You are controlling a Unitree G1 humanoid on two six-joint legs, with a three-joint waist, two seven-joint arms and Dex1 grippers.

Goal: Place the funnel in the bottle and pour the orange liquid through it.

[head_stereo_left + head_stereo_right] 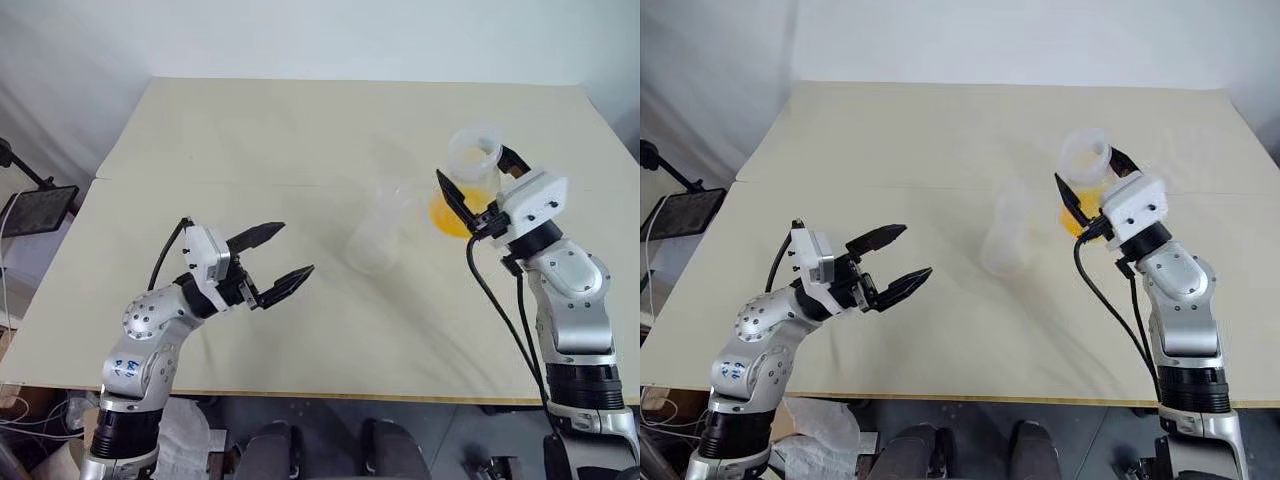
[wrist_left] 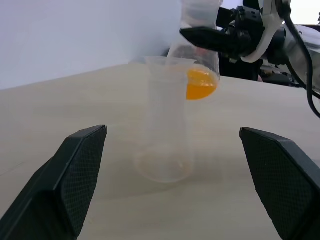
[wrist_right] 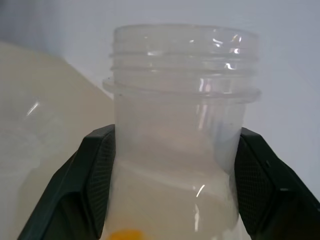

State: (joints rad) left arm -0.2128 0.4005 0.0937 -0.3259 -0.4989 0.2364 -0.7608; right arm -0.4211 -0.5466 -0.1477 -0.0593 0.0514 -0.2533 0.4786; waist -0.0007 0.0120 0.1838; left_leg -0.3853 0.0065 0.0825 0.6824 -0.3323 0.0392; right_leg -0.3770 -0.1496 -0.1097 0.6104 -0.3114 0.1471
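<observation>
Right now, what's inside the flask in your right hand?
Orange liquid pooled at the bottom of the flask, which the right hand grips at the neck. The hand's fingers cover part of the neck.

Funnel: cannot be told apart from clear bottle (image 1: pixel 375 228) in head views; rim at bottle top in left wrist view may be funnel mouth, unclear. Flask (image 3: pixel 182 125) base cut off by frame edge in right wrist view; orange liquid (image 3: pixel 125 234) there just a sliver at edge. Flask neck partly hidden by fingers (image 3: pixel 95 185) of right gripper (image 1: pixel 484 187). Left gripper (image 2: pixel 175 165) fingers cut off at frame edge in left wrist view. Counter (image 1: pixel 300 130) near right corner cut off. Dark object (image 1: pixel 35 208) beside counter cut off, unidentifiable.
</observation>
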